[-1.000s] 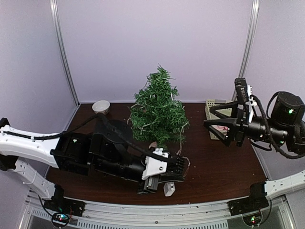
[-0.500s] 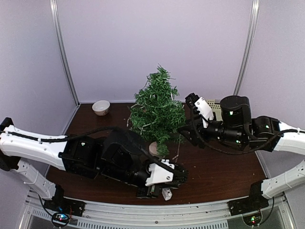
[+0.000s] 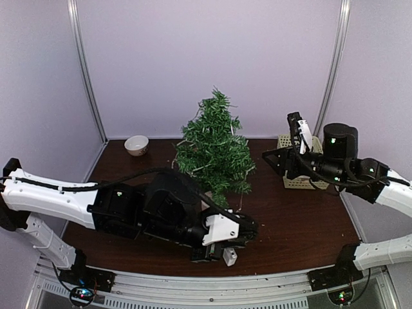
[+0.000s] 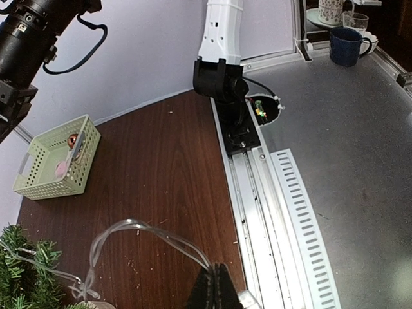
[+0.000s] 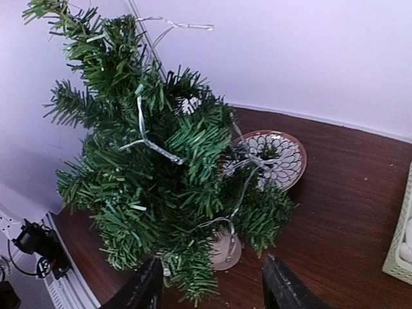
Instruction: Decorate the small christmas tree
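The small christmas tree [image 3: 212,149] stands mid-table on its pale base [image 5: 226,249], with a clear light string [image 5: 242,187] draped over its branches. My left gripper [image 3: 243,230] lies low in front of the tree and is shut on the string's wire [image 4: 145,231], which loops from the closed fingertips [image 4: 215,283] back to the tree [image 4: 18,270]. My right gripper [image 3: 275,161] hovers right of the tree, facing it. Its fingers [image 5: 147,288] stand apart with nothing between them, the tree's lower branches just ahead.
A pale green basket [image 3: 301,174] with small ornaments [image 4: 72,140] sits at the right rear. A patterned bowl [image 3: 136,145] stands at the back left, behind the tree [image 5: 278,157]. A small white box [image 3: 228,256] hangs at my left gripper.
The right arm swung in close to the tree, then drew back a little to the right. The left gripper shifted slightly right, still pinching the wire.
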